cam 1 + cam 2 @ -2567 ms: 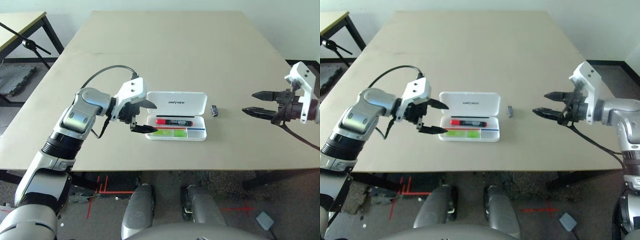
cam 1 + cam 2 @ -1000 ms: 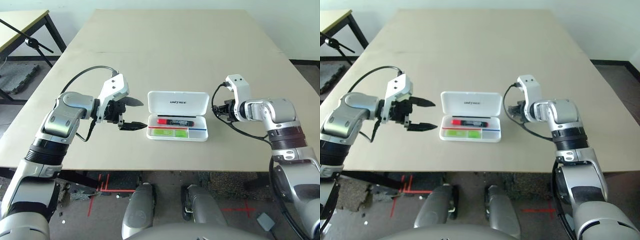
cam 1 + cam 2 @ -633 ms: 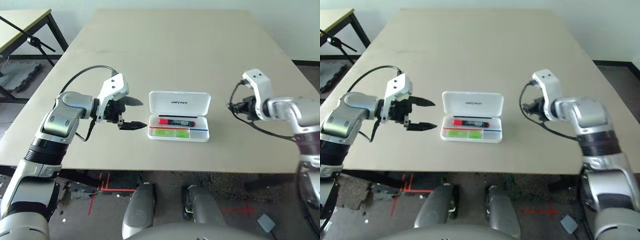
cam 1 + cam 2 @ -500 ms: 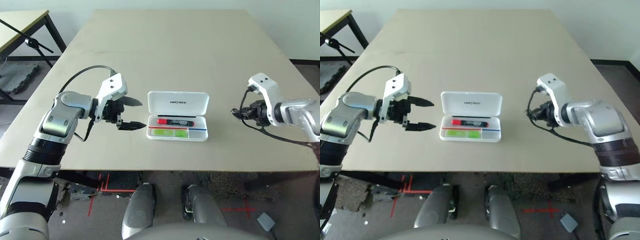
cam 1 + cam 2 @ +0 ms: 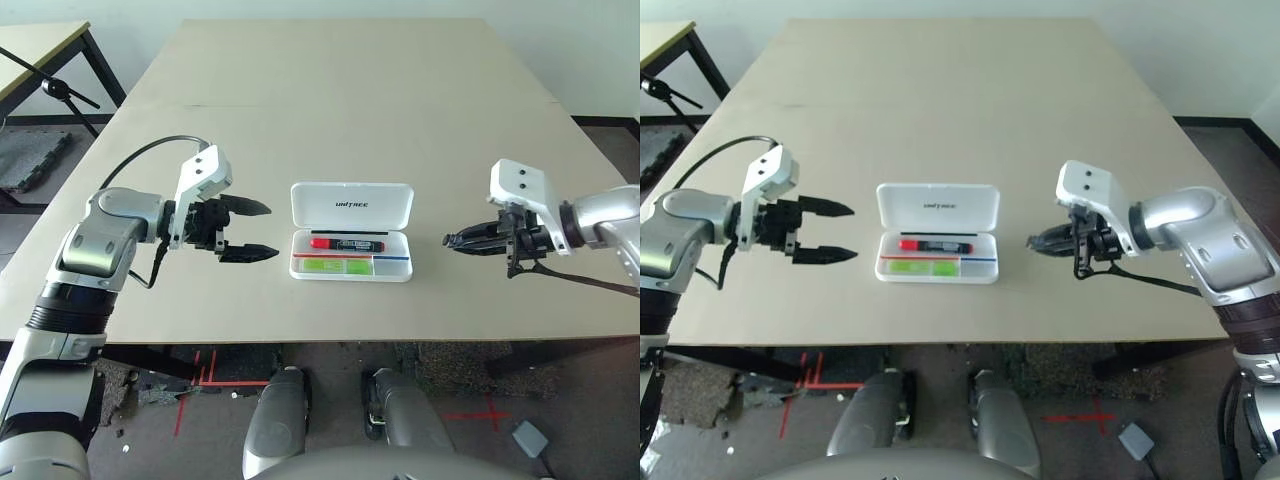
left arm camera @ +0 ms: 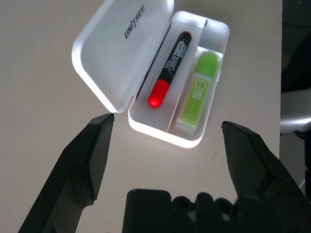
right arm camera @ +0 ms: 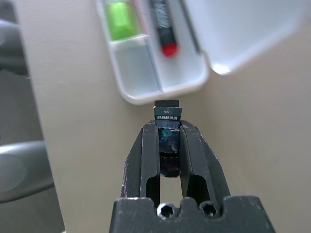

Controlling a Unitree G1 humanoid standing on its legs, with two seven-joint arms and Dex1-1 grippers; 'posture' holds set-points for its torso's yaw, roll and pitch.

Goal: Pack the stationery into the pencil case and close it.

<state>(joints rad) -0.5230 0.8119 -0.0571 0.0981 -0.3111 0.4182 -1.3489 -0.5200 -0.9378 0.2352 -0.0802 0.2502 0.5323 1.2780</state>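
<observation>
1. Jaws first, with the clock laid flat on the case and 12 pointing away from the robot. Left gripper [image 5: 275,231], out at 9 o'clock, is wide with nothing in it. Right gripper [image 5: 448,241], at 3, is narrow and pinching the little dark block [image 7: 169,141].
2. The pencil case [image 5: 350,279] sits open, lid [image 5: 352,193] laid back at 12. The marker [image 5: 350,244] lies in the long far slot, red end towards 9. The highlighter [image 5: 337,266] is in the near section, round 7.
3. Step in hand, as I read it: get that block into the case. The small bare compartment [image 5: 391,268] at 5 o'clock looks like its home, imo.
4. How I'd do it: bring the right hand over towards 9, line the block up with the compartment walls, go low, then let go gently. Drop it from high and it could tip onto the divider and block the lid.
5. Left hand could lightly steady the case at its 9 o'clock end, since a light plastic box probably slides if nudged. After that, just swing the lid from 12 down to 6.
6. Surface: plain beige table [image 5: 300,130], loads of elbow room.
7. Room: pale wall [image 5: 540,60] at 12, second table [image 5: 40,40] and a black stand [image 5: 57,90] round 10, red tape [image 5: 235,384] on the floor near 7.
</observation>
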